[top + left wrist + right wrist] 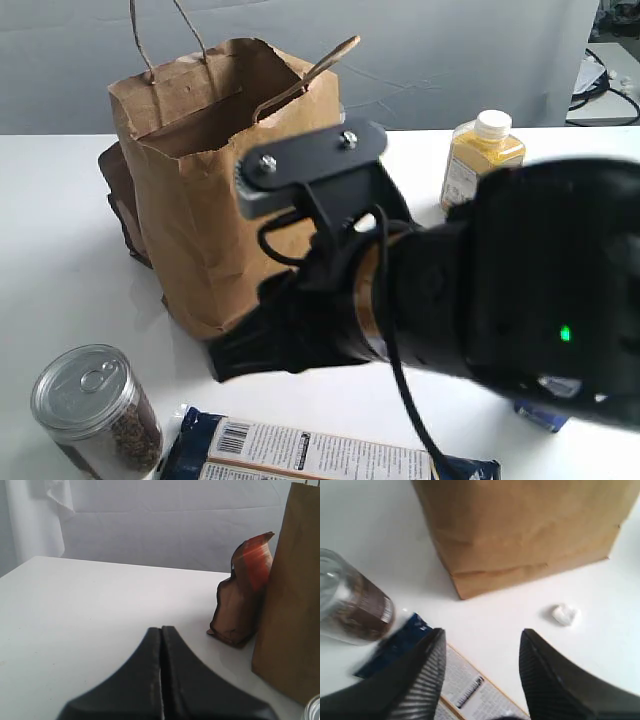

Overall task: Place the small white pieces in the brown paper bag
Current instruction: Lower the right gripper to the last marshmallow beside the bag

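The brown paper bag [215, 170] stands upright and open-topped on the white table, also seen as a brown wall in the left wrist view [292, 595] and the right wrist view [525, 530]. One small white piece [565, 614] lies on the table just in front of the bag's base; the other pieces are out of view. My right gripper [482, 637] hovers open and empty above the table, a little short of that piece. In the exterior view its arm [450, 290] fills the foreground and hides the piece. My left gripper [161, 629] is shut and empty, off to the bag's side.
A dark brown pouch [242, 597] leans against the bag. A clear jar with a metal lid [95, 410] and a dark blue flat packet [310, 450] lie near the front edge. A yellow bottle with a white cap [480, 155] stands at the back right.
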`<action>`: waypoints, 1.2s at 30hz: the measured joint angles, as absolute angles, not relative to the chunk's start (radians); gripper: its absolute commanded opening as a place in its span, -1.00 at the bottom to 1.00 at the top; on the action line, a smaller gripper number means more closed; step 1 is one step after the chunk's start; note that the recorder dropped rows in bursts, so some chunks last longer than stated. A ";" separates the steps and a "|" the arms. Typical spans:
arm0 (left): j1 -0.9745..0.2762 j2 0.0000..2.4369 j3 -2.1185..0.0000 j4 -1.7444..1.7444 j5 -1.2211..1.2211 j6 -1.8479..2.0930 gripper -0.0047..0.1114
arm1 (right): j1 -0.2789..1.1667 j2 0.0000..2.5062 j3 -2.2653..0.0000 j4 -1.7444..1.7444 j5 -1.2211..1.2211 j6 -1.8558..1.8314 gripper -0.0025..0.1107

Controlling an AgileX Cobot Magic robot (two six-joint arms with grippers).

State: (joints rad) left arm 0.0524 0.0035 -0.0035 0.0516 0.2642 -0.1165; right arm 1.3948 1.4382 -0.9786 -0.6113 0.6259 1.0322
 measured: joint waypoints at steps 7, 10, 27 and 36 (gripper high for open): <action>0.052 0.003 -0.004 0.052 0.264 -0.117 -0.92 | 1.264 1.448 -0.857 -0.664 0.656 1.113 -0.15; 0.052 0.003 -0.004 0.052 0.264 -0.117 -0.92 | 1.193 1.494 -0.857 -0.662 0.589 1.073 -0.02; 0.052 0.003 -0.004 0.052 0.264 -0.117 -0.92 | 0.995 1.793 -0.857 -0.662 0.233 1.027 0.09; 0.052 0.003 -0.004 0.052 0.264 -0.117 -0.92 | 0.972 1.850 -0.869 -0.664 0.093 1.021 0.09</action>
